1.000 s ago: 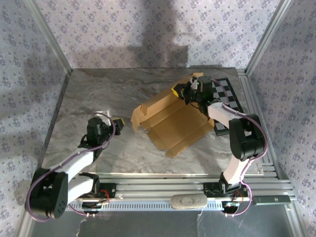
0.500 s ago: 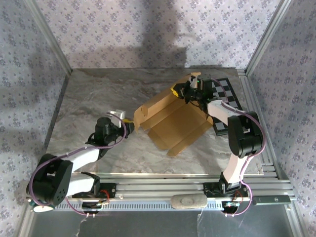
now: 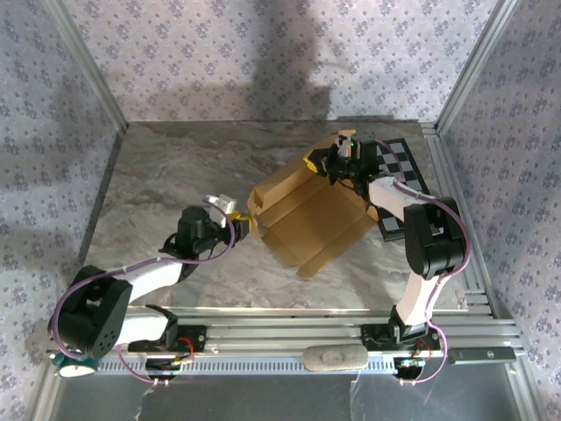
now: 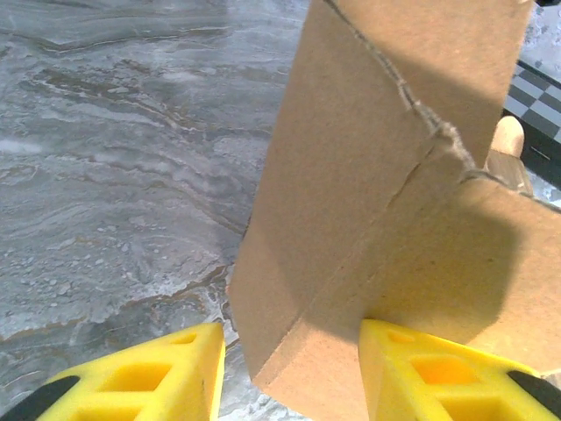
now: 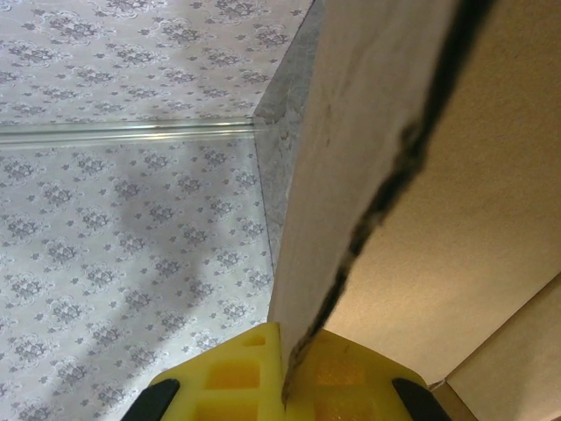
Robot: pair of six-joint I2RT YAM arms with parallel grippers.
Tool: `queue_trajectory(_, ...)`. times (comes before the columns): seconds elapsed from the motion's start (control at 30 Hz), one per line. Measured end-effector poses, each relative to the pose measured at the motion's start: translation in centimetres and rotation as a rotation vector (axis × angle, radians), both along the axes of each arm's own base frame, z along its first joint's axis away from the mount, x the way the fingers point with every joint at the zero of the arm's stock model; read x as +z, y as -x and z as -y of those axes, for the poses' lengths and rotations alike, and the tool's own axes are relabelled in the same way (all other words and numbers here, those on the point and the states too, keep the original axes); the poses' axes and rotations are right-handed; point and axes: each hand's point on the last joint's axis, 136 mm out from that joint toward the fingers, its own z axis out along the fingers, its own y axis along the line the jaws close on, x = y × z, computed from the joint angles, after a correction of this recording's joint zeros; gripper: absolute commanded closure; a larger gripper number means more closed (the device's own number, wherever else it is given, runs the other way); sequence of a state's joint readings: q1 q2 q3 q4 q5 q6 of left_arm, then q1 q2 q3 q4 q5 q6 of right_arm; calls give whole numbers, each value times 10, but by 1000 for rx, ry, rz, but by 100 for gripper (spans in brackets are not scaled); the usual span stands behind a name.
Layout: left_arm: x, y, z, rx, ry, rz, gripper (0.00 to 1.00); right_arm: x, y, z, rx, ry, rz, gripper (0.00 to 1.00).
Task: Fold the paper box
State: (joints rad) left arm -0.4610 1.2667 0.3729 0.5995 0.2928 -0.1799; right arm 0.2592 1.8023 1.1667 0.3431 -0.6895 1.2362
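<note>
Raising the walls looks to be the step in hand: the paper box (image 3: 307, 219) lies right of centre on the tabletop (image 3: 175, 167), partly formed, with its left side panel standing up and its near flaps flat.

The right claw (image 3: 323, 160) is pinched tight on the box's far edge, close to the checkerboard (image 3: 405, 171). Its wrist view shows the cardboard (image 5: 456, 219) clamped between the yellow pads (image 5: 237, 373).

The left claw (image 3: 238, 213) sits at the box's left side with its jaws apart. In its wrist view the upright panel (image 4: 377, 175) stands in the gap. The right-hand finger (image 4: 438, 368) appears to touch the panel, while the other (image 4: 158, 368) is clear of it. Nothing is gripped there.

The next move probably calls for the left claw either to close on that panel or to push it further inward. Meanwhile the right claw would hold the far edge steady so the sheet does not slide.

By count, there is one paper box, one checkerboard, and two claws.
</note>
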Motion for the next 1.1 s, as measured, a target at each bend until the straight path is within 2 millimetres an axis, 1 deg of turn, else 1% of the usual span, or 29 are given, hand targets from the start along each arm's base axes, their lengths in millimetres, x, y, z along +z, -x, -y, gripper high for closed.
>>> queue_trajectory(0.13, 8, 0, 5, -23, 6, 49, 53, 7, -2, -1, 7, -3, 13, 100)
queue_trajectory(0.3, 15, 0, 10, -40, 7, 91, 52, 7, -2, -1, 8, -1, 10, 100)
queue_trajectory(0.4, 11, 2, 16, -63, -6, 98, 52, 6, -2, -1, 10, 2, 10, 100)
queue_trajectory(0.63, -5, 9, 27, -97, -56, 89, 51, 6, -1, -1, 18, 5, 19, 100)
queue_trajectory(0.83, -3, 10, 33, -110, -79, 128, 47, 7, -1, 1, 25, 0, 17, 100)
queue_trajectory(1.0, -5, 5, 35, -105, -93, 151, 41, 6, -1, 2, 26, 1, 18, 100)
queue_trajectory(1.1, -4, 1, 40, -109, -102, 158, 40, 5, -2, 2, 26, 2, 16, 100)
